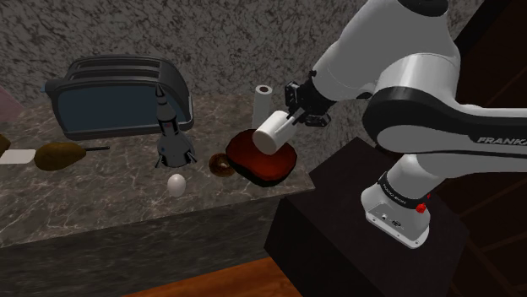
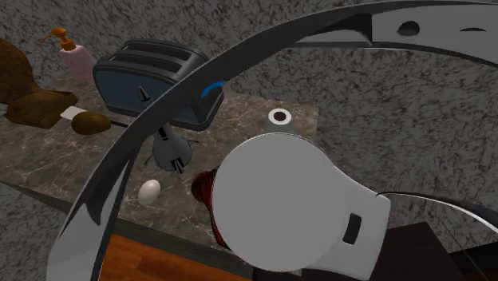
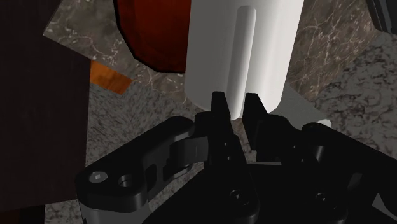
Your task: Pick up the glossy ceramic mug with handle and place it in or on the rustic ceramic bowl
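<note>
At the shoulder view's upper left sits a toaster (image 1: 127, 93), with an egg (image 1: 176, 185) below it toward centre. Centre frame: dark red bowl (image 1: 258, 162) on the counter (image 1: 101, 198), white mug (image 1: 274, 135) tilted over the bowl's upper edge, contact unclear. Just right, the gripper (image 1: 294, 116) has its fingers nearly closed, pinching the mug's handle.

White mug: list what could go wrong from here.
The jaws clasp only the thin handle of the white cylindrical mug, which hangs tilted; it may swing or slip.
The dark red shallow bowl looks low-sided; the tilted mug, released here, could roll out toward the dark veined counter's edge.
</note>
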{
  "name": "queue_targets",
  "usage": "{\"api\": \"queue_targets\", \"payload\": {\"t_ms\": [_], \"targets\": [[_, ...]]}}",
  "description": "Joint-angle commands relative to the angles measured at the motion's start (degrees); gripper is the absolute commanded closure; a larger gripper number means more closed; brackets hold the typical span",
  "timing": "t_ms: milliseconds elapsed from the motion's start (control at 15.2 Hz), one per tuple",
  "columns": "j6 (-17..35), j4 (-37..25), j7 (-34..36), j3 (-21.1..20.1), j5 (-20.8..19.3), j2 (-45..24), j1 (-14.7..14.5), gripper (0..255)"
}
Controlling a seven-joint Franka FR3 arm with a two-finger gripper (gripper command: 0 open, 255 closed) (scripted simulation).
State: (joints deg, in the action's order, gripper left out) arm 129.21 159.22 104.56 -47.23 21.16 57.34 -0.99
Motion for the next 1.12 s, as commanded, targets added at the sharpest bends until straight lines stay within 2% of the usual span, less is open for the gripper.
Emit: {"api": "queue_targets", "payload": {"t_ms": [0,858,1056], "targets": [[1.6,1.2,0.3,-0.9,0.6,-0.4,-0.3,255],[13.8,6.8,3.4,-9.4,4.5,-7.1,0.8,255],[13.8,6.8,3.4,-9.4,4.5,-7.1,0.8,255]]}}
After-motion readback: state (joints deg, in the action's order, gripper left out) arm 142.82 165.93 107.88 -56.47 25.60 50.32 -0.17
